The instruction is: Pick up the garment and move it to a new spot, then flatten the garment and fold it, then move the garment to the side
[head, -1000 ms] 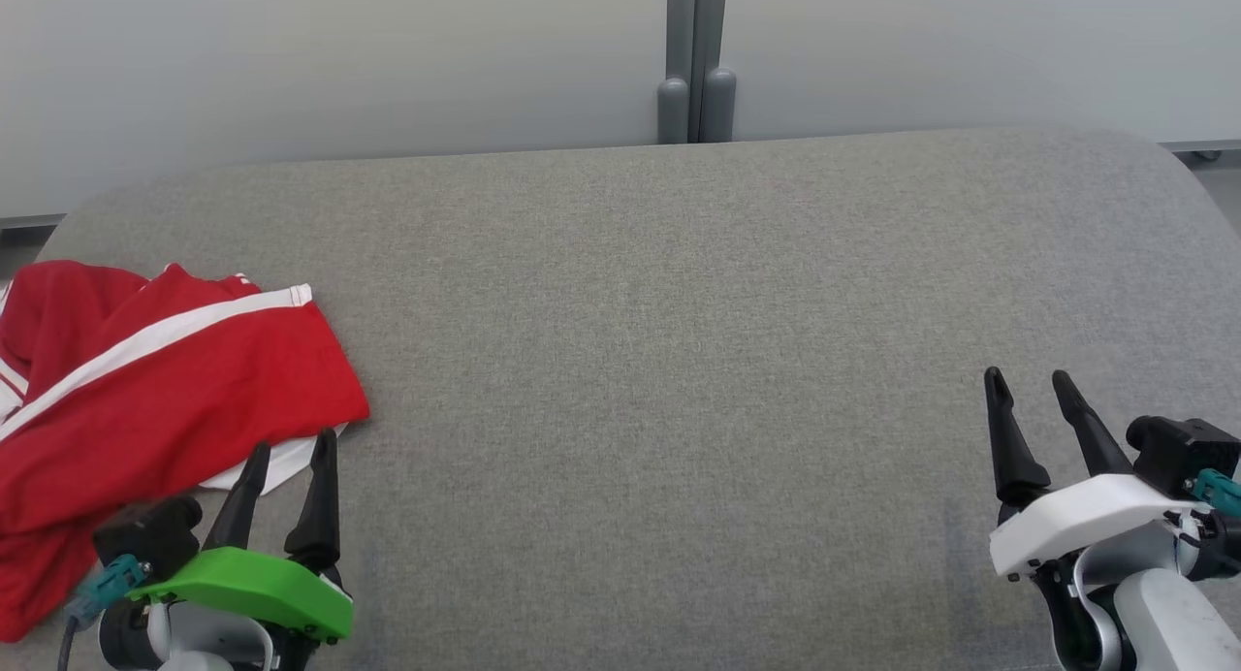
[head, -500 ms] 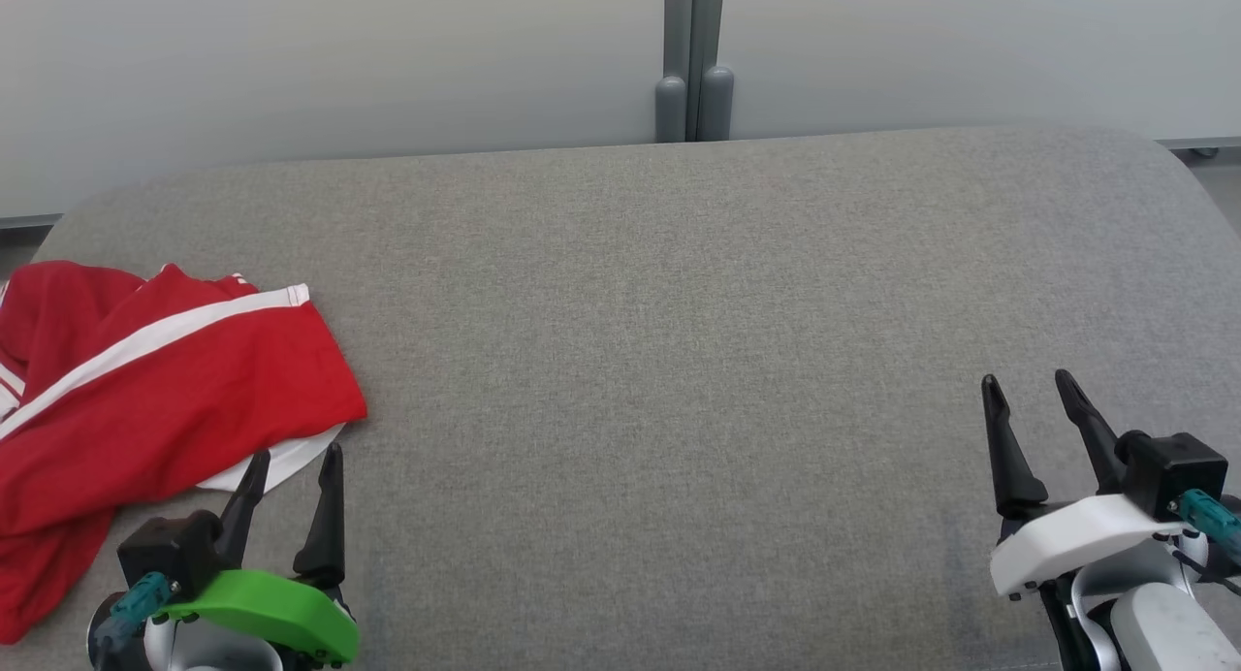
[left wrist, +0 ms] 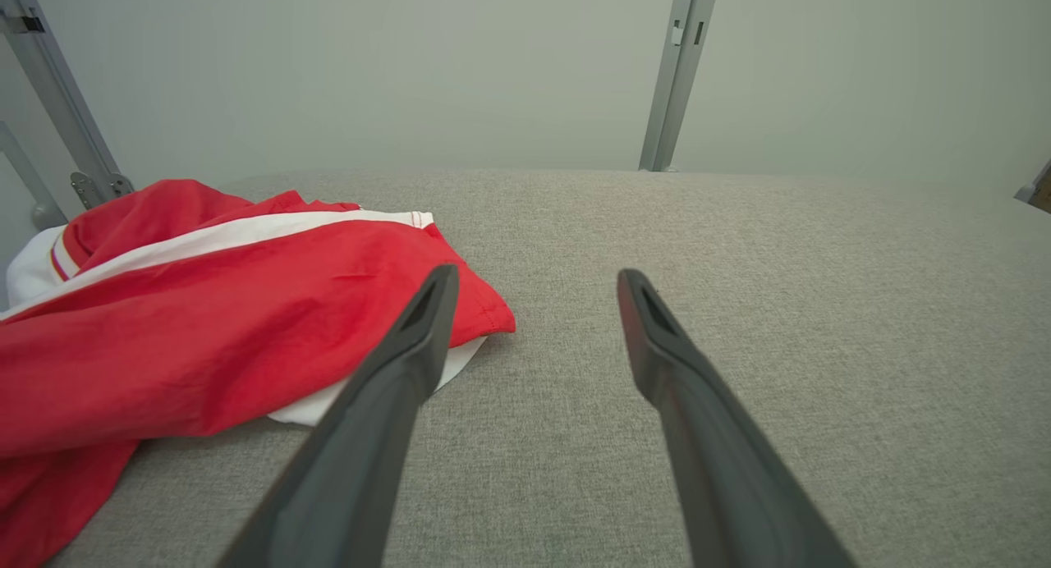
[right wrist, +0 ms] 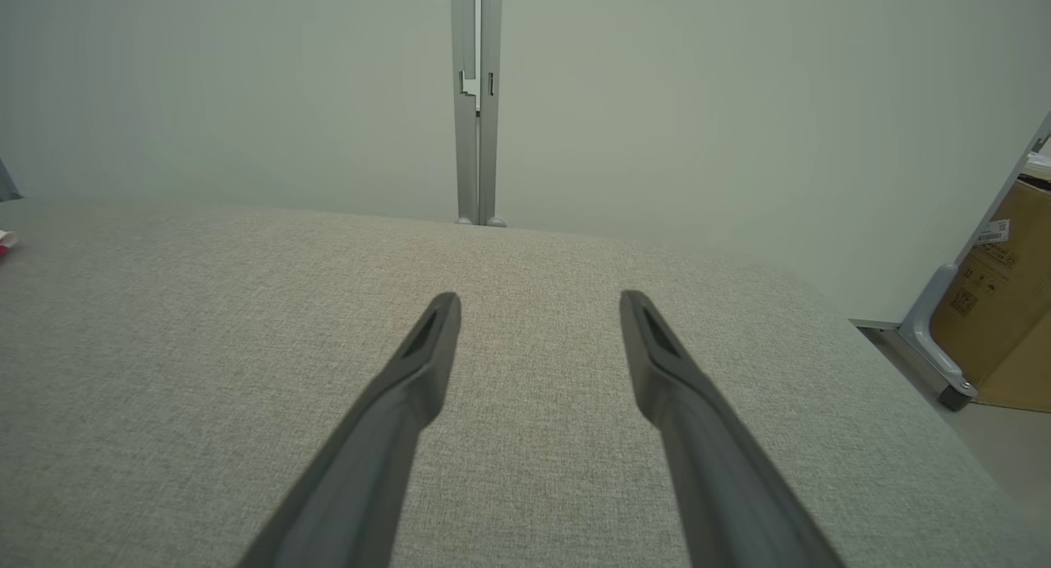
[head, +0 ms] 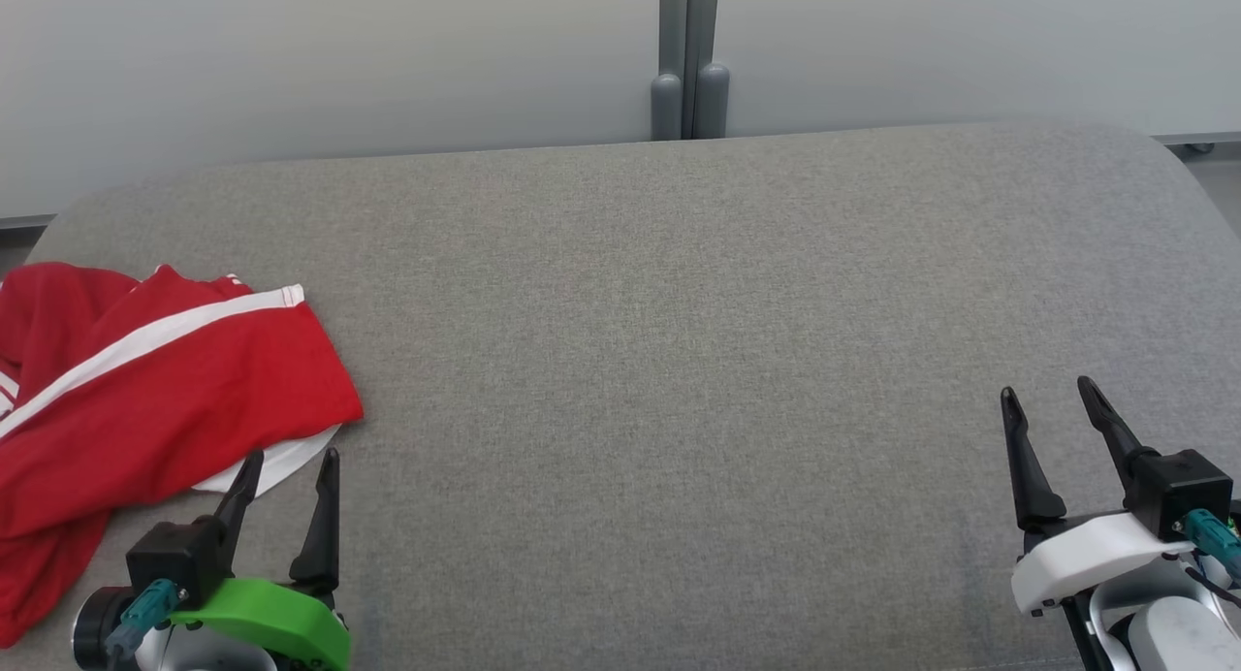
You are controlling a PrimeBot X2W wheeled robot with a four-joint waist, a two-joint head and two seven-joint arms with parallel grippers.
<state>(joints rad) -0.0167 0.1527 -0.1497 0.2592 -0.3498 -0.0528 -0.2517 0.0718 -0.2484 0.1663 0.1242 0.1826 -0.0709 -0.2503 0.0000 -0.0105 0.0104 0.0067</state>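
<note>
garment: red garment (head: 165,390) with a white stripe, lying in a loose rumpled heap on the grey table (head: 679,312), so not flattened or folded yet
where it is: just ahead and left of the left pincer (head: 293,455). Its white edge (head: 276,467) sits right by that pincer's left fingertip, and I can't tell if they touch. It's well apart from the right pincer (head: 1048,388), way off to that one's left.
how it'll handle: my guess is thin, light, floppy and a bit slick, so it'll droop and bunch, and layers may slide
where to grab: I'd go for the red corner (left wrist: 484,318) nearest the left pincer, pinching all the layers. For flattening, 2 corners, 1 per pincer.
left pincer: fingers spread wide, holding nothing
right pincer: same deal, wide and holding nothing, with plain table ahead of it
further out: cardboard box (right wrist: 998,305) far to the right pincer's right
</note>
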